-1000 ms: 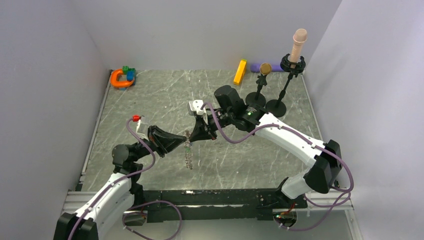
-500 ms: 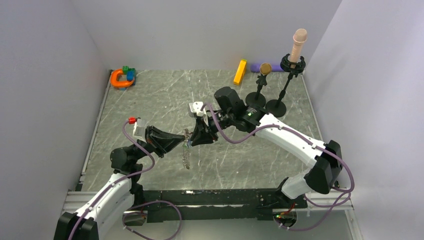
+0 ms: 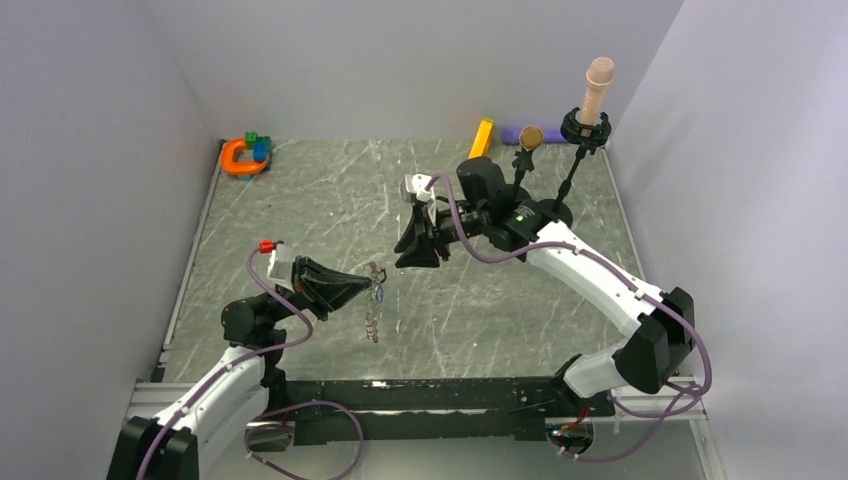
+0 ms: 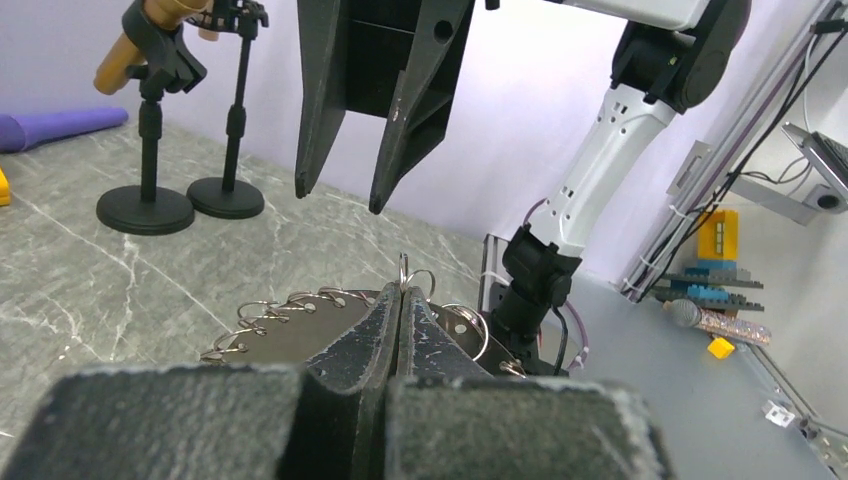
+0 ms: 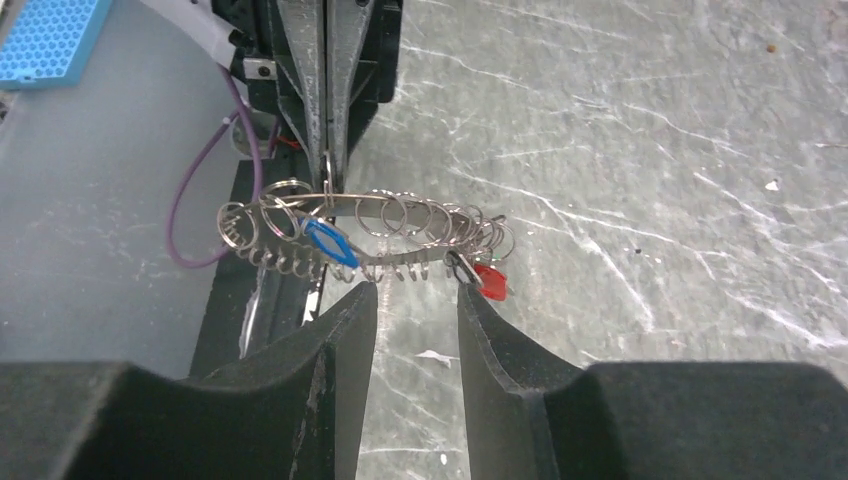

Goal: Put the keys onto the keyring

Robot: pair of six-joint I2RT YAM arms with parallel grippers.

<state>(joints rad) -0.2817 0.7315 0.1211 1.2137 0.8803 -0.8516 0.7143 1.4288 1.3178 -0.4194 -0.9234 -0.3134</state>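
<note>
Left claw (image 4: 400, 300) pinches the toothed silvery metal keyring (image 5: 436, 222) aloft!
Blue-headed key (image 5: 328, 243) already hangs on; right claw (image 5: 415, 295) spread, empty. Next, I reckon: right claw goes back to the keyring.

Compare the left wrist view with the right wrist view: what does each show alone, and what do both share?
Left wrist only: two stands and a purple roll at the far side. Right wrist only: a blue key and a red key hanging at the keyring. Both: the keyring clamped in the left gripper, whose jaws are shut, the right gripper with jaws open, and the table.
</note>
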